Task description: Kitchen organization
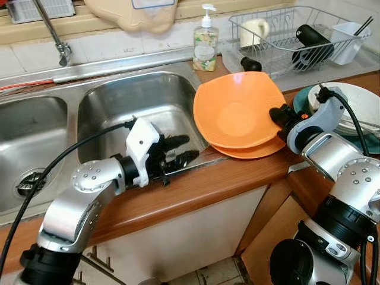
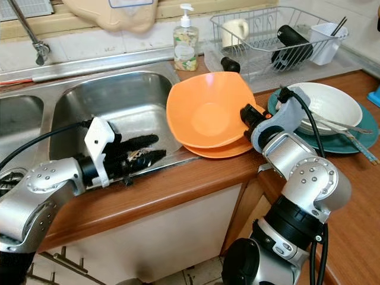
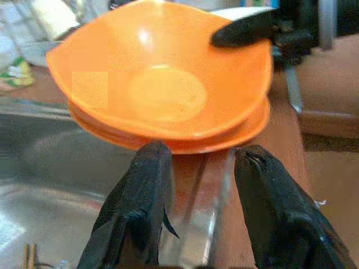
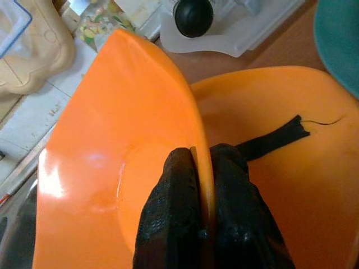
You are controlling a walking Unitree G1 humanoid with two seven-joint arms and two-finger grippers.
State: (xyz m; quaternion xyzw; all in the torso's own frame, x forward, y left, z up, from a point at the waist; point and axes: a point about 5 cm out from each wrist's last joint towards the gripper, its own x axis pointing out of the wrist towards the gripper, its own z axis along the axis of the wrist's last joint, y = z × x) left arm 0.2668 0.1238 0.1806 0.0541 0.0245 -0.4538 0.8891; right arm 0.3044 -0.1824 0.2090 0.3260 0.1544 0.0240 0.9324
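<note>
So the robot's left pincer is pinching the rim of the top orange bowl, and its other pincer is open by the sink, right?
Not quite. It's the right pincer pinching the rim of the top orange bowl, as the right wrist view shows. The left pincer is the open one, by the sink.

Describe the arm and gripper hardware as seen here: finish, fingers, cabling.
Both arms are silver metal with rounded joint housings dotted with small screws and black bands between segments. The left gripper has two long black fingers behind a white plastic wrist bracket; the right gripper has the same black fingers behind a grey bracket. A black cable loops to each wrist.
</note>
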